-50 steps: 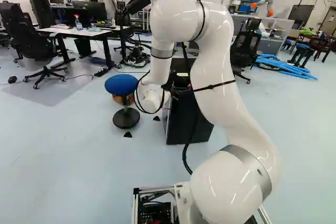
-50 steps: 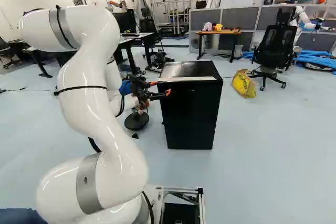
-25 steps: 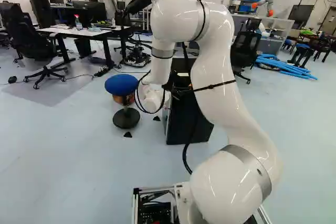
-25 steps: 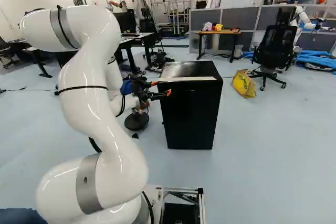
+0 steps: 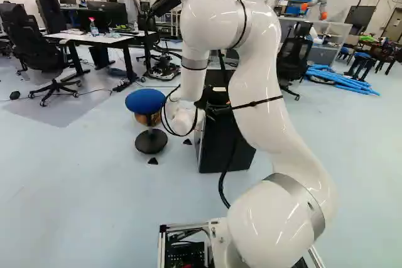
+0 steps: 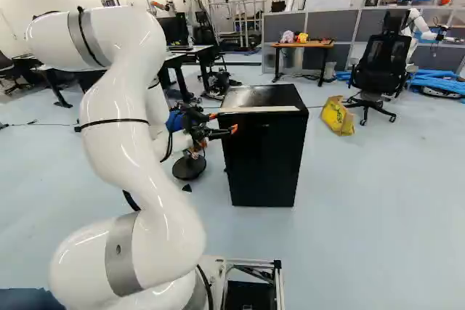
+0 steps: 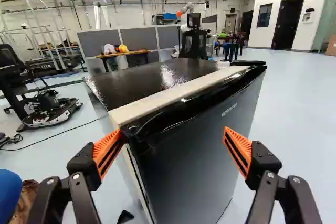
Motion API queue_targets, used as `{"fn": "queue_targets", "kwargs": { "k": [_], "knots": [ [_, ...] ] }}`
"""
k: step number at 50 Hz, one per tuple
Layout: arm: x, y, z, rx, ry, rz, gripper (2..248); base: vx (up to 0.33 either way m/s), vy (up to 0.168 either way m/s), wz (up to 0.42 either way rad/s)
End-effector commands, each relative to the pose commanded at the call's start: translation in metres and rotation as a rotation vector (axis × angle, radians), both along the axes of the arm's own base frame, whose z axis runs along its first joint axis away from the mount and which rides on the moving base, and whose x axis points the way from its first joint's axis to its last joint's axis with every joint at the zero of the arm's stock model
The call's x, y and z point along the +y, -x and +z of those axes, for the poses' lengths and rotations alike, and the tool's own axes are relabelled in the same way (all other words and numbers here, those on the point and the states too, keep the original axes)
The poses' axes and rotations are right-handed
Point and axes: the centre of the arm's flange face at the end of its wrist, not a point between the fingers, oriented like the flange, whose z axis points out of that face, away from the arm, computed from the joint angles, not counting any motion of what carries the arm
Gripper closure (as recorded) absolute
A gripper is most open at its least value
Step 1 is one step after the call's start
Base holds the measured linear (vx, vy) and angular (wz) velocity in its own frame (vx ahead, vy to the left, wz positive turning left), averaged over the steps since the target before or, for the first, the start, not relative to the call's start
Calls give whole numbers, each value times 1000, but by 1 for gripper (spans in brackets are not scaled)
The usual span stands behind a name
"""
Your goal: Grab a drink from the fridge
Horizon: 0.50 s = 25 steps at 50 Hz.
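Smooth, pale floor [image 6: 363, 194] spreads across the right base view. From its left, the glossy white arm [image 6: 131, 128] curves round to the pincer [image 6: 224, 122], its ribbed orange pads [image 7: 235, 141] wide apart and gripping nothing, one tip at the upper corner of the boxy black fridge [image 6: 263, 157]. Rightward come a crinkled yellow bag [image 6: 338, 115], a mesh-backed black chair [image 6: 382, 64] and rounded blue tubes [image 6: 437, 83].

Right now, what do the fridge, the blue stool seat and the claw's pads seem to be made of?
Fridge: glossy dark painted metal or plastic; its top catches bright highlights. Blue stool seat: perhaps matte fabric, as it shows no sharp glare. The claw has slotted orange pads, likely rubber or flexible plastic.
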Motion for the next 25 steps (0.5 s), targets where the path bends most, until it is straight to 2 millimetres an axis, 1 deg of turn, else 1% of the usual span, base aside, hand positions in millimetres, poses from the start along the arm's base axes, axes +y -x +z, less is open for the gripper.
{"fn": "queue_targets", "kwargs": {
  "k": [25],
  "knots": [
    [-5, 13, 1, 13, 0, -49, 3, 0, 0, 0]
  ]
}}
